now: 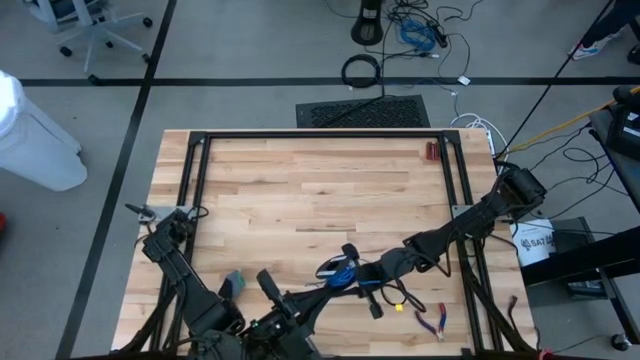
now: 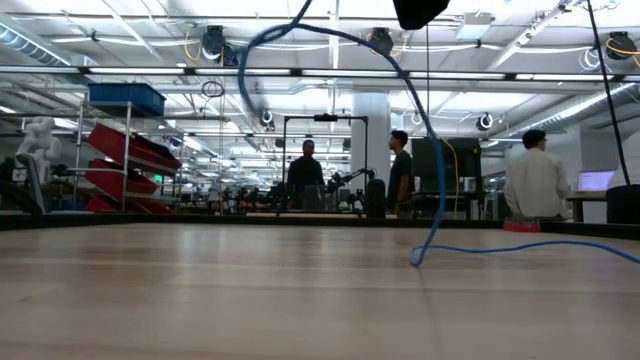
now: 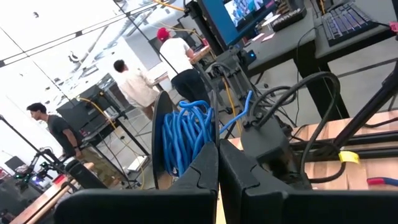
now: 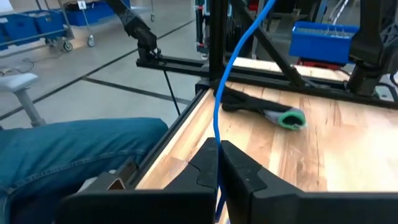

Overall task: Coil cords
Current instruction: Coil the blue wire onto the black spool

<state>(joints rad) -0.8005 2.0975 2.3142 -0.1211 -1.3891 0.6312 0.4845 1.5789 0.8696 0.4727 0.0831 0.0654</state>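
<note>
Cord (image 1: pixel 338 268) bundle pinched btwn left end effector (image 3: pixel 217 163), right end effector (image 4: pixel 217 163).

Two dark jointed arms, matte black.
Left arm (image 1: pixel 185 285) at lower left, right arm (image 1: pixel 470 222) at right; blocky angular black fingers (image 4: pixel 249 177), black cabling along links.

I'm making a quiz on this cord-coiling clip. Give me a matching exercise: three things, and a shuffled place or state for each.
Things:
1. blue cord
2. left gripper
3. right gripper

Places or states:
A. shut on a single strand of the cord that runs up from between its fingers
B. shut at the foot of the gathered loops
C. bunched into loops between the two arms, with a loose length trailing onto the table

Pairs: 1-C, 2-B, 3-A
</note>
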